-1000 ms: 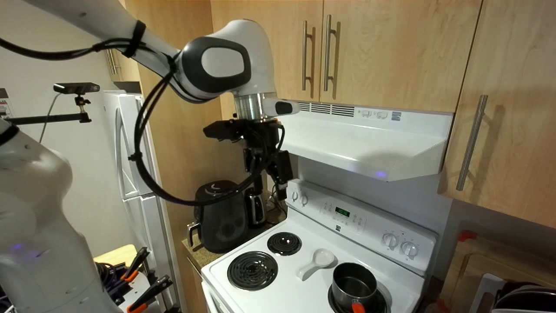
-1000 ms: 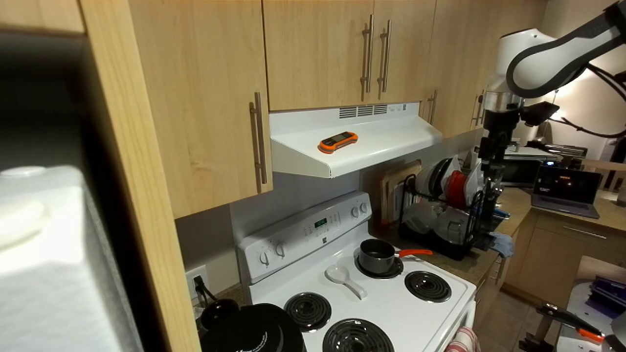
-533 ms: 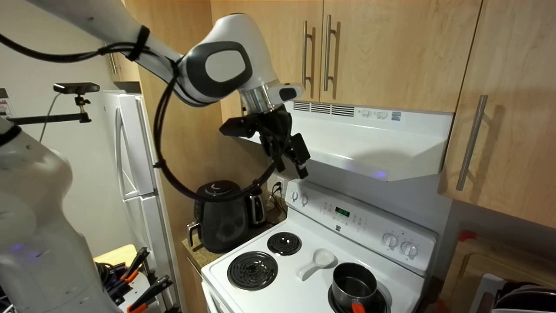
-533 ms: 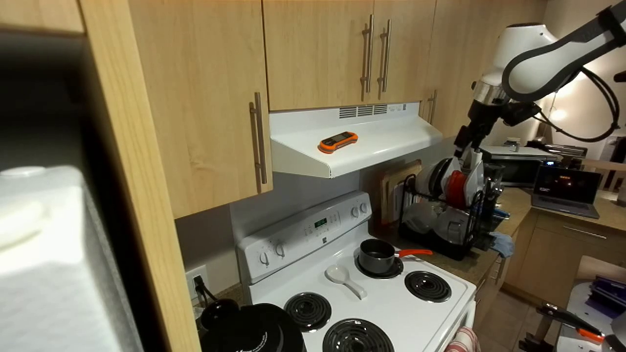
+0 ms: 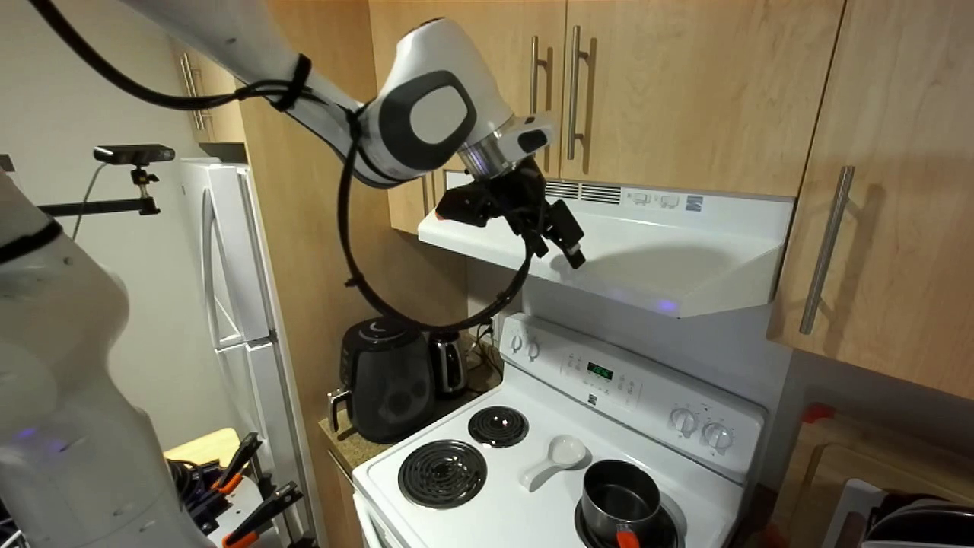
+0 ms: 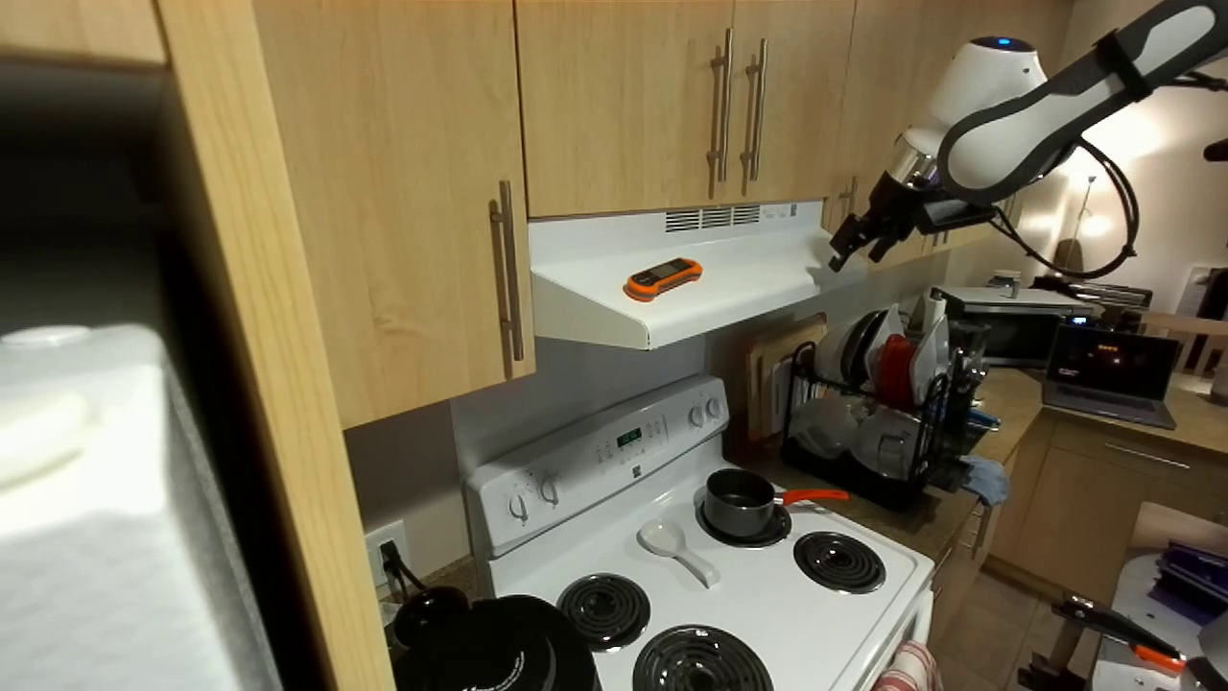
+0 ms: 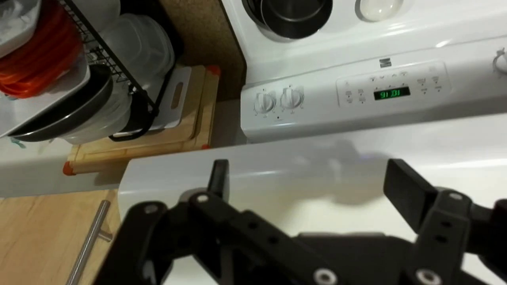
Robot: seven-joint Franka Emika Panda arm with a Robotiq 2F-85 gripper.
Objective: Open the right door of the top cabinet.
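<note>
The top cabinet's right door (image 5: 700,99) is shut, a flat light-wood panel, and also shows in an exterior view (image 6: 806,106). Its vertical metal bar handle (image 5: 574,91) runs along its left edge, beside the left leaf's handle (image 5: 534,76). My gripper (image 5: 559,256) is open and empty, tilted down in front of the white range hood (image 5: 723,236), below the door's handle and apart from it. It also shows in an exterior view (image 6: 856,259) near the hood's right end. In the wrist view the fingers (image 7: 309,174) stand wide apart over the hood; the right door is out of view there.
A longer single wood door with a bar handle (image 5: 827,251) stands at the right. An orange device (image 6: 664,278) rests on the hood. Below are the stove (image 5: 548,517), a pot (image 5: 620,495) and a white spoon rest (image 5: 563,454). A dish rack (image 6: 863,432) stands beside the stove.
My gripper has risen and moved to the front of the hood, tilting from pointing straight down to slanting forward. It stays open. The cabinet doors have not moved.
</note>
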